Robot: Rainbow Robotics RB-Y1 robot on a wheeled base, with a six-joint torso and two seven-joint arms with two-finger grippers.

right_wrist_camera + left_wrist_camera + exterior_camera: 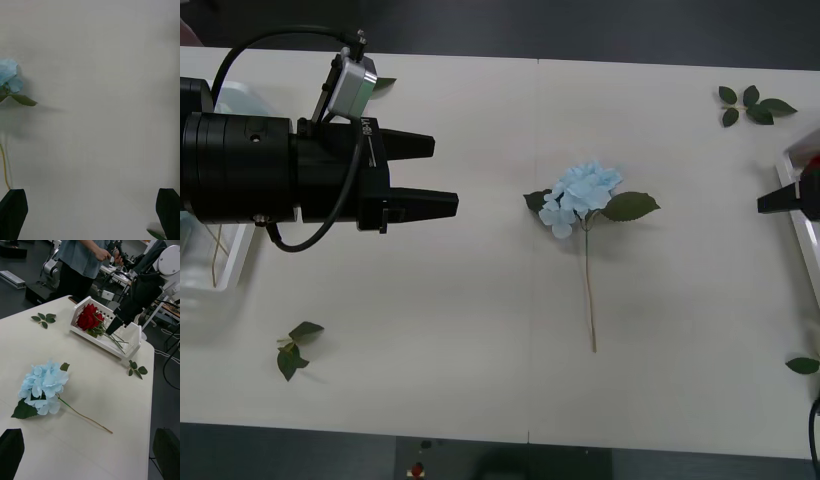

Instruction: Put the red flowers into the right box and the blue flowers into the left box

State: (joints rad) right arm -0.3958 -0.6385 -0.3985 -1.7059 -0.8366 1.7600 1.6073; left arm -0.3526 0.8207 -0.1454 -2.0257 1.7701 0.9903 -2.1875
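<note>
Left claw (442, 175) hangs over the left half of the counter (480, 330), pointing toward the middle, fingers spread, holding nothing. Left wrist view confirms it: black fingertips (11, 450) sit at the two corners with nothing held between.

Right claw (112, 328) is at the right edge of the counter, over the right box (127, 348). Right wrist view has its fingertips (13, 212) wide apart at the corners, so spread and empty too.

One blue flower (580, 197) lies flat mid-counter, head toward the far side, stem running back toward the robot, broad green leaves either side of the head. It is well apart from both claws and touches neither box.

Red flowers (89, 319) are bunched inside the right box, blooms at one end, stems lying along the tray toward the right claw.

Left box (225, 265) sits at the left edge, mostly hidden under the left arm; a thin stem shows inside it, contents otherwise can't be made out.

Loose leaf sprigs: one at far right (752, 104), one at near left (295, 348), one at the right edge near the right box (802, 365).
</note>
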